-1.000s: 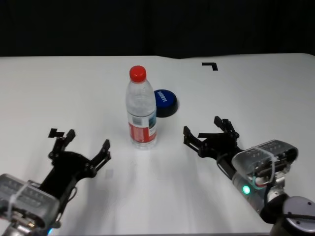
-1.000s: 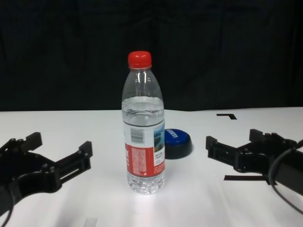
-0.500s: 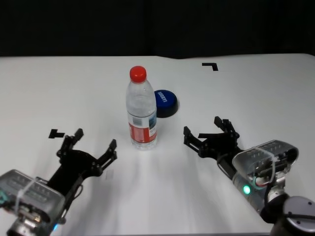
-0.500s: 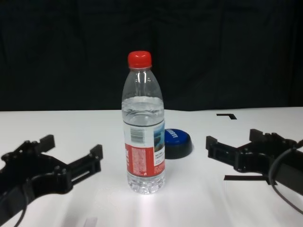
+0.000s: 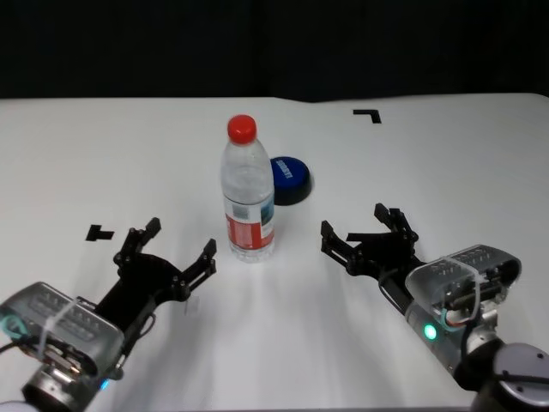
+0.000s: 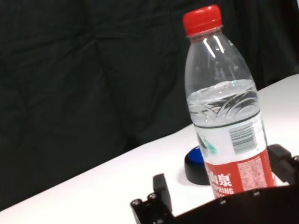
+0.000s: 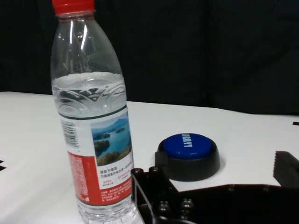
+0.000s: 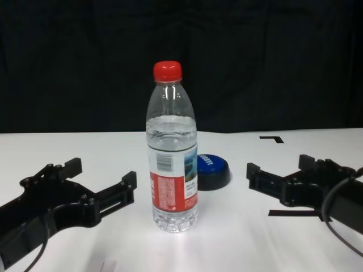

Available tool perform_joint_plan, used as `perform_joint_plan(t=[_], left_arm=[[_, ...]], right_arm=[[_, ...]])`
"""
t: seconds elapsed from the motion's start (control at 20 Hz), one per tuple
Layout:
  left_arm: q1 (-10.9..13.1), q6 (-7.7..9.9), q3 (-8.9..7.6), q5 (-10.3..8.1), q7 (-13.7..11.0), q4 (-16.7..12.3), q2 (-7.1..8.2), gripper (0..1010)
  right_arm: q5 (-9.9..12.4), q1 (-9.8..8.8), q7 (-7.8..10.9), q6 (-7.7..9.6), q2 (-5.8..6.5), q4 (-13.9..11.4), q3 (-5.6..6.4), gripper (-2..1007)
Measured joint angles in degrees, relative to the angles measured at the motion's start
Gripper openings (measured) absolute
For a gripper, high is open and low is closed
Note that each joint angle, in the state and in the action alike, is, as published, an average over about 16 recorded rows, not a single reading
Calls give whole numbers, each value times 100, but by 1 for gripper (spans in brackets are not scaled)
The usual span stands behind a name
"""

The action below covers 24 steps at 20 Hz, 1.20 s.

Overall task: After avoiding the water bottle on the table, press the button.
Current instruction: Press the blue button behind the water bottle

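A white table [image 5: 446, 172] fills the scene, marked with small black tape corners. At the near left, the left tool [image 5: 167, 255] hovers low over the table with its fingers spread wide and nothing between them. It points toward the water bottle [image 5: 248, 190] and sits near the bottle's base on its left side, not touching.

The water bottle stands upright near the middle of the table, clear plastic with a red cap and a red, white and blue label, mostly full. Just behind it, slightly to the right and farther away, sits the button [image 5: 288, 178], a low blue dome on a black base. From the near side the bottle partly blocks it.

At the near right, the right tool [image 5: 367, 233] rests low above the table, also spread wide and empty, well apart from the bottle, with open table between it and the button.

The main risk appears to be the left tool: a straight push forward would likely strike the tall, light bottle and tip it onto the button. Reaching across from the left would bring the same hazard.
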Motion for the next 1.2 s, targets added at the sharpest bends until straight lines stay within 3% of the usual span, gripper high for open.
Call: perform_joint_plan(t=[1.2], left_arm=[[-554,-15,286,-82,-29,434,-15,1003]], right_arm=[[0,0,0,0,0,0,0,1003]])
